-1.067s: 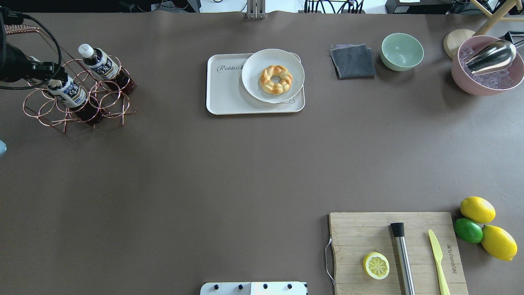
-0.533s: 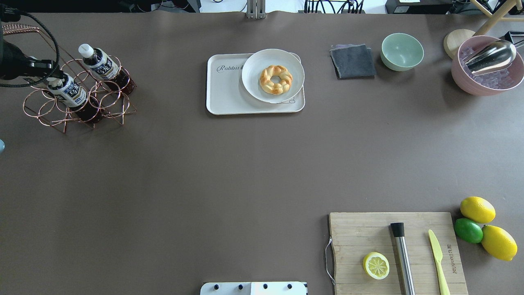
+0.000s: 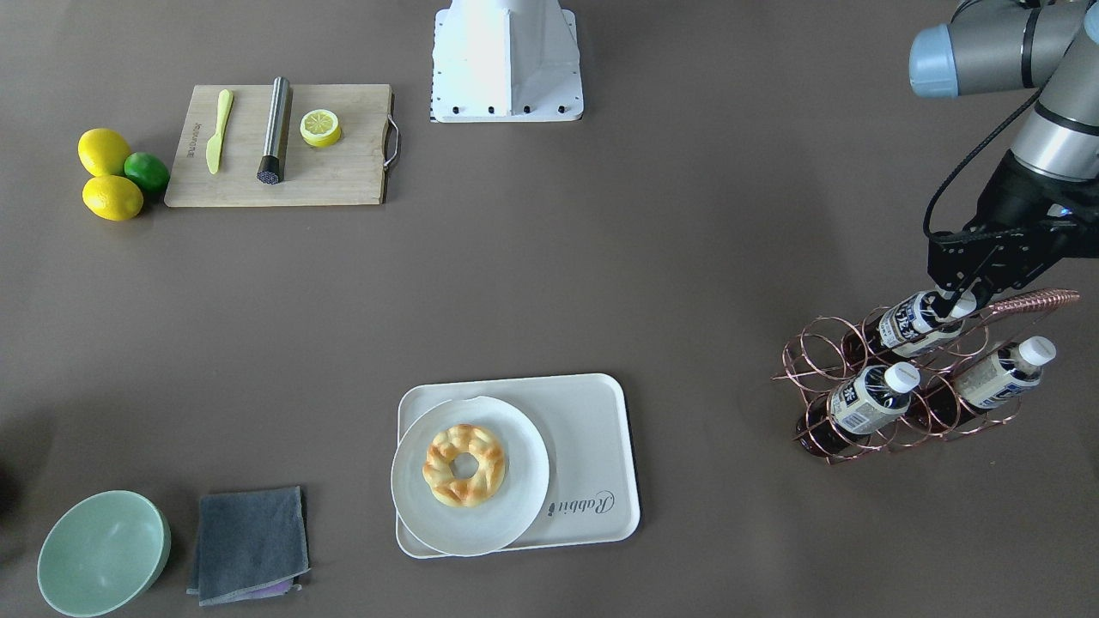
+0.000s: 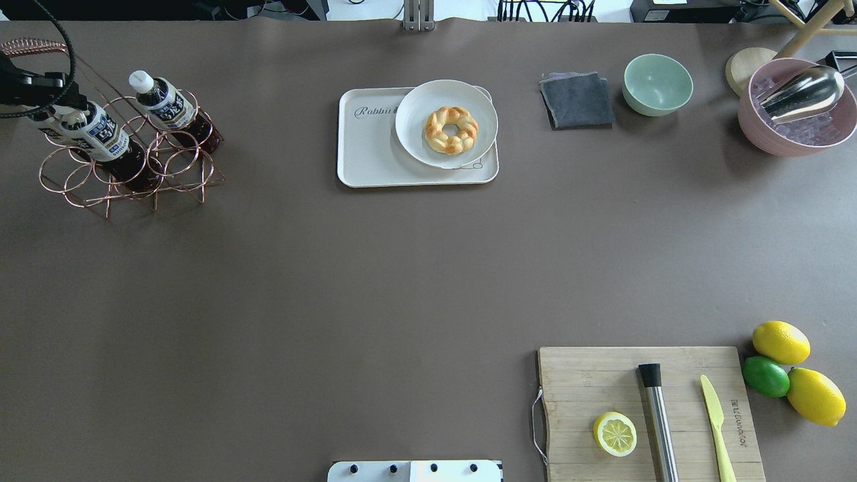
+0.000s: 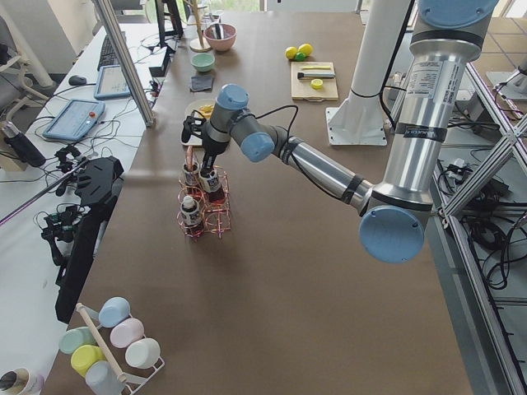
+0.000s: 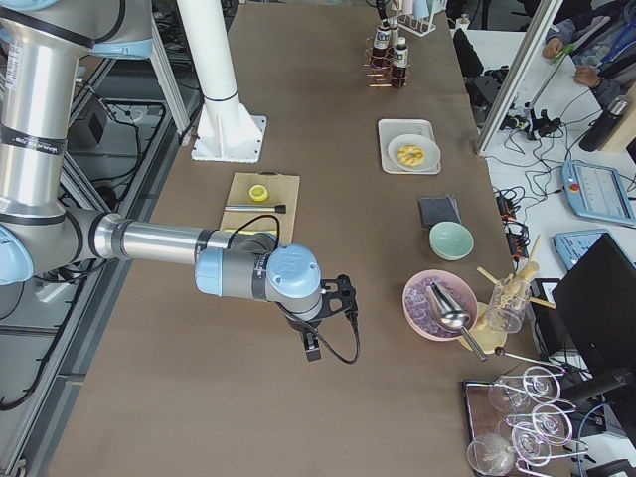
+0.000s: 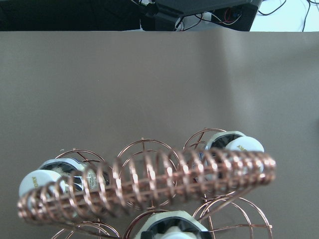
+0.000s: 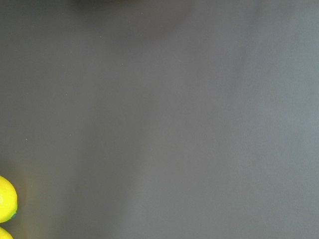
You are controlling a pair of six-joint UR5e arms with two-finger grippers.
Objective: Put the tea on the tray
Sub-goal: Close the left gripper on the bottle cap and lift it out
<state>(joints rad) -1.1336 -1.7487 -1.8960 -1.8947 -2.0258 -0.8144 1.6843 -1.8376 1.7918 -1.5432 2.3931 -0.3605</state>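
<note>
A matte brown table (image 4: 335,281) fills the overhead view. The side views show the lab around it: benches with tablets, cables and glassware along one long edge, metal framing and the arms' white pedestals along the other.

At the upper left of the overhead view stands a copper wire rack (image 3: 1035,299). The left gripper (image 3: 955,302) is clamped on the white cap of the tea (image 3: 912,319), and the bottle's dark base sits among the rack's rings. The tea leans rather than standing straight. In the overhead view its long axis runs diagonally, cap to the upper left and base to the lower right. In the front-facing view the cap points to the upper right. A second bottle (image 3: 861,400) and a third bottle (image 3: 996,374) rest in the rack beside it at much the same slant.

The tray (image 3: 592,446) lies well apart from the rack, at the lower centre of the front-facing view. A plate (image 3: 412,506) with a doughnut (image 3: 464,464) covers the half away from its lettering.

A cloth (image 4: 577,100), a green bowl (image 4: 657,84) and a pink bowl (image 4: 750,127) of ice line the upper right of the overhead view. A board (image 4: 582,381) and citrus (image 4: 781,342) fill the lower right.

The right gripper (image 6: 312,346) hangs over bare table at the lower centre of the right-side view. Whether it is open or closed cannot be told.
</note>
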